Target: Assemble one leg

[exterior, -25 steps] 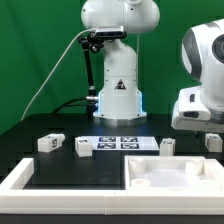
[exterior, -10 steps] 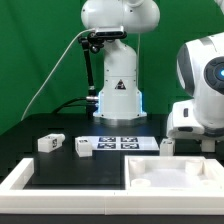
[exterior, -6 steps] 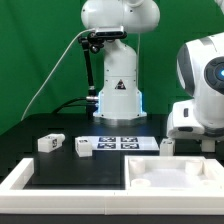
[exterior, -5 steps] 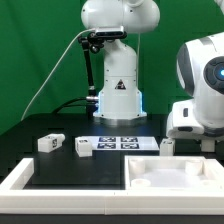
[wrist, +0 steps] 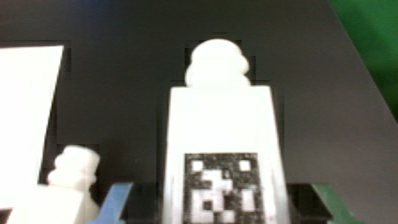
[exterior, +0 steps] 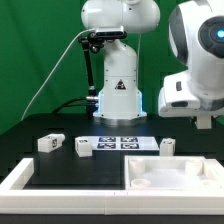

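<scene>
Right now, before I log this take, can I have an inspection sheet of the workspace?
Surface: black table, with the marker board lying flat on it.
Job's things: one leg between the fingers; three loose legs on the table; white panel in front.
Clutter: white frame at the exterior view's left.
Grippers: gripper shut on the leg.
Cables: white and black cables by the rear robot arm.
Surroundings: green backdrop.
</scene>
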Tool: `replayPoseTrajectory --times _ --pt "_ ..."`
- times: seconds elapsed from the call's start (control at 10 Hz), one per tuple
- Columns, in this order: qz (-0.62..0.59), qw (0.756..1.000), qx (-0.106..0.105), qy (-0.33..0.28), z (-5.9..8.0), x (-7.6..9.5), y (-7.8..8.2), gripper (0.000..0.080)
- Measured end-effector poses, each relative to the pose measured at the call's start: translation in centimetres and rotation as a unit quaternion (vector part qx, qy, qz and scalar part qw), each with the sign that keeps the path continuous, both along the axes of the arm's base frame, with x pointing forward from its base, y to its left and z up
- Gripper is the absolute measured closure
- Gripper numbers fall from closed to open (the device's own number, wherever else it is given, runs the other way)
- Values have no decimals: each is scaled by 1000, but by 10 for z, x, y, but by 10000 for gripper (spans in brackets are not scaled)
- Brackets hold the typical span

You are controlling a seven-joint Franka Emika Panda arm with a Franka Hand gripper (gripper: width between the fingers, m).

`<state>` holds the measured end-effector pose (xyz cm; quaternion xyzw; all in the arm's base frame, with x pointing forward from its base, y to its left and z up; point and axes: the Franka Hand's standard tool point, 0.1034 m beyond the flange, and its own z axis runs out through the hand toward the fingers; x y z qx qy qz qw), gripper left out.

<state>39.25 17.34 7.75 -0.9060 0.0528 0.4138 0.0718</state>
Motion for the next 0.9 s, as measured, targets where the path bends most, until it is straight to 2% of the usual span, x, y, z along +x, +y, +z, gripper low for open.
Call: replayPoseTrajectory --times 0.2,0.4,0.5,0.7,0.8,0.9 --pt "-3 1000 -3 -24 -6 0 2 509" --pt "-9 995 -6 -103 -11 11 1 509" --pt "7 985 5 -174 -21 25 -10 509" --pt "29 968 26 -248 -8 53 -27 509" --pt "38 955 28 -293 2 71 -28 509" --pt "58 944 25 -325 21 82 -23 509"
